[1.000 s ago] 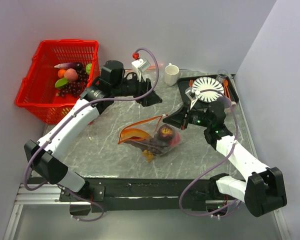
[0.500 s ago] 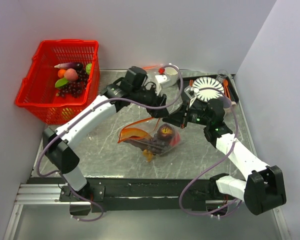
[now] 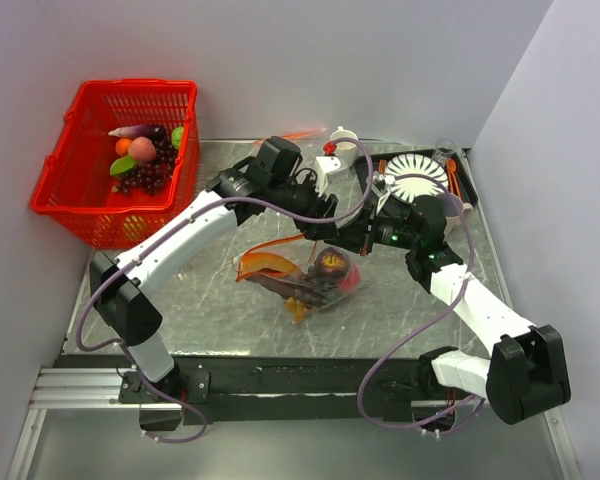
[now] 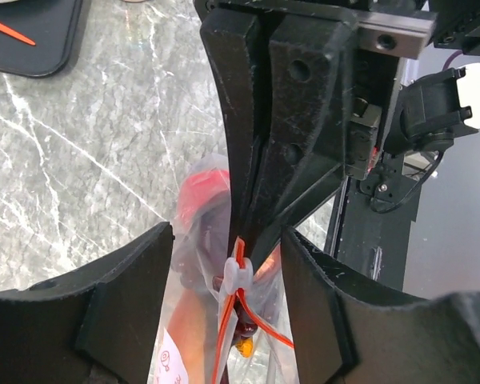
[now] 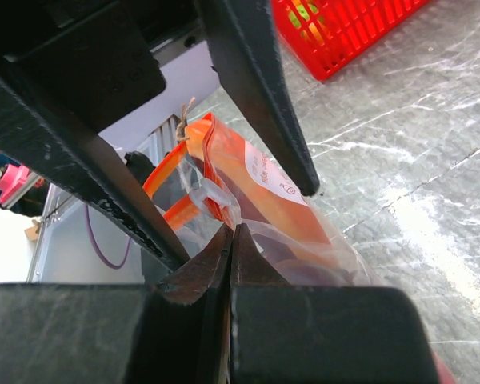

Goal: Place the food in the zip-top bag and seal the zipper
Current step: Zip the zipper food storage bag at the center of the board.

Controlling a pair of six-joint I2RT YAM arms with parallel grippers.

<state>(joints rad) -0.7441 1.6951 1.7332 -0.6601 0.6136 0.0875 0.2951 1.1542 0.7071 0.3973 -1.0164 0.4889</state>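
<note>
Where the counter (image 3: 180, 300) is seen from above, the bag (image 3: 305, 285) is listed near its middle, lying crumpled, with its upper corner lifted toward the two hands. The food is recorded inside the bag: a dark grape bunch (image 3: 331, 264), an orange-brown curved piece (image 3: 265, 266) and a red fruit (image 3: 352, 280), all packed close together. The zipper (image 5: 210, 156) is noted along the bag's mouth; in the right wrist view its two orange lips are seen parted. The right hand (image 5: 230, 240) is logged with fingers pressed together, clamped on the clear plastic at the zipper end, where a small white tab is also seen. The left hand (image 4: 226, 240) is logged with fingers apart, one on each side of the right hand's tips and the pinched corner of the bag; no contact with the bag can be made out. A red basket (image 3: 80, 200) holding further toy produce is placed at the far left corner. A white ribbed plate (image 3: 420, 178) is set at the far right, behind the right arm.
</note>
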